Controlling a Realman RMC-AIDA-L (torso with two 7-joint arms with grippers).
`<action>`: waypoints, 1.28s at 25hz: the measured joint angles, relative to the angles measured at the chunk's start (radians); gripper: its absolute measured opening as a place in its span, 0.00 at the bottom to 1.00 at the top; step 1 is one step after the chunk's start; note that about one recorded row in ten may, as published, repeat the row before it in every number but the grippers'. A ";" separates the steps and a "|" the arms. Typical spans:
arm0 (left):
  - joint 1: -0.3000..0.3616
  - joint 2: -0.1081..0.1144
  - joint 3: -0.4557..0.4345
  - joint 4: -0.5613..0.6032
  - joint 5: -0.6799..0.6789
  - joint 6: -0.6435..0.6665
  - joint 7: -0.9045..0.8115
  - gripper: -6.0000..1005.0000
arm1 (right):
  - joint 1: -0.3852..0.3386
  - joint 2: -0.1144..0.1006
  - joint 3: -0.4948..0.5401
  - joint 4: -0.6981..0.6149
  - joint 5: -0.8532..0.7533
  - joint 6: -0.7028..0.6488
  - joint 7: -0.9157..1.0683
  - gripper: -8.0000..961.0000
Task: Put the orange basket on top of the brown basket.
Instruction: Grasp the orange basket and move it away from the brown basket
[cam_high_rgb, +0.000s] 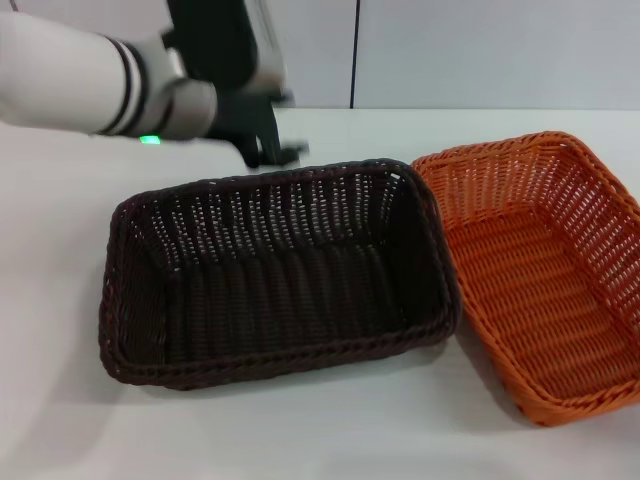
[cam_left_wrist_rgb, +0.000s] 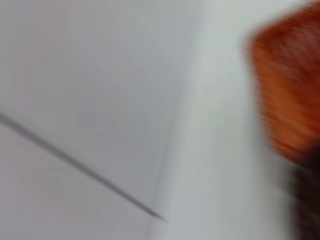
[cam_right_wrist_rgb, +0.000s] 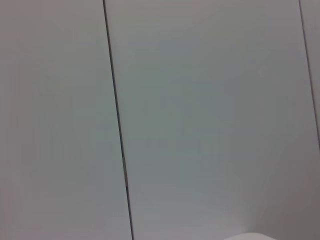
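Risk: orange basket (cam_high_rgb: 545, 275) sits on the white table (cam_high_rgb: 300, 440) with its near rim touching the brown basket (cam_high_rgb: 275, 270), so a lift could snag braided rims and drag both. Left gripper (cam_high_rgb: 265, 140) hovers behind the brown basket, holding nothing; finger opening unclear. Both baskets are rectangular open-weave wicker with sloped sides, so they likely nest.

The left arm (cam_high_rgb: 70, 75), the only part of the robot's body showing in the head view, enters at about ten o'clock. Its forearm is a thick, smooth cylinder in glossy white. Toward the wrist the shell is ringed by two narrow dark bands (cam_high_rgb: 128, 88), followed by a light grey collar. A small green light (cam_high_rgb: 150, 139) glows on the underside of that joint (bright against the shadowed casing). Beyond it sits the left gripper (cam_high_rgb: 262, 148), a black, angular housing with a pale silver-grey panel along one edge, blurred at its tip.
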 joint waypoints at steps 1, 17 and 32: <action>0.040 -0.002 0.017 -0.044 -0.004 0.091 -0.012 0.50 | 0.001 0.000 0.000 -0.001 0.002 -0.001 0.000 0.77; 0.595 0.004 0.570 0.250 0.110 2.267 -0.630 0.69 | -0.040 -0.070 0.030 -0.417 -0.255 -0.058 0.011 0.77; 0.722 -0.004 0.744 0.690 -0.271 2.541 -0.683 0.69 | -0.041 -0.114 0.521 -1.517 -0.709 -1.769 -0.032 0.77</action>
